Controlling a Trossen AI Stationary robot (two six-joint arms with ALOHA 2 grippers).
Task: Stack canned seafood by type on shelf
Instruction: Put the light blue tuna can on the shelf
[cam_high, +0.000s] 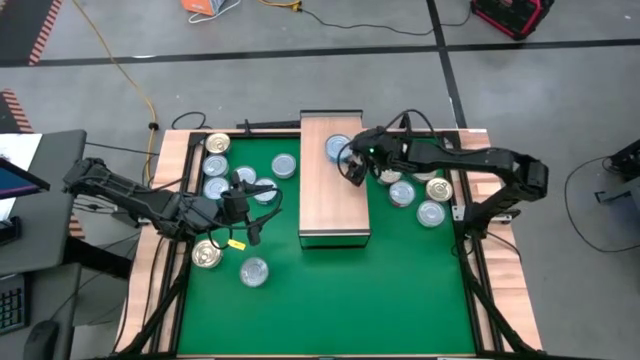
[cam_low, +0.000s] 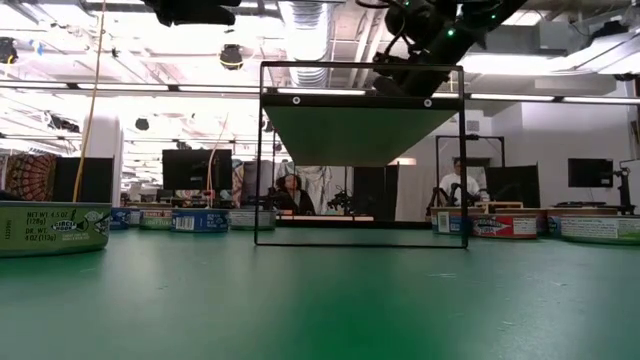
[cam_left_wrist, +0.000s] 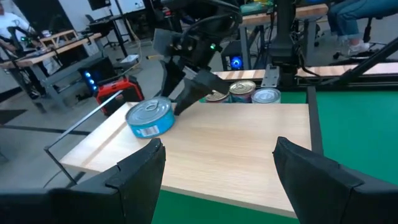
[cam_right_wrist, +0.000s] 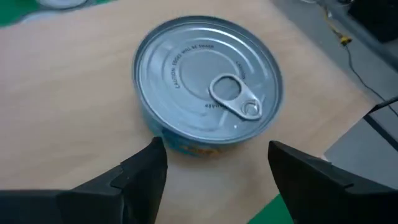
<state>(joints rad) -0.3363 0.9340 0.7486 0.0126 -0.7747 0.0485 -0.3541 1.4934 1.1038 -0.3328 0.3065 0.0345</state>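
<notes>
One tin (cam_high: 338, 148) sits on the shelf (cam_high: 334, 200), other tins (cam_high: 216, 187) flanking.

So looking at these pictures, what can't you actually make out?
- Shelf top, low view: seen from below shelf-top level, so the can on it is hidden.
- Can label, right wrist view: only a sliver of the side shows below the lid, text unreadable.
- Cans behind the shelf, left wrist view: the right arm hides part of them.
- Cans on the mat, high view: too small to read their types.

L hand (cam_high: 250, 210): fingers apart, holds nothing, arm raised
R hand (cam_high: 352, 166): fingers apart, holds nothing, arm stretched inward
</notes>
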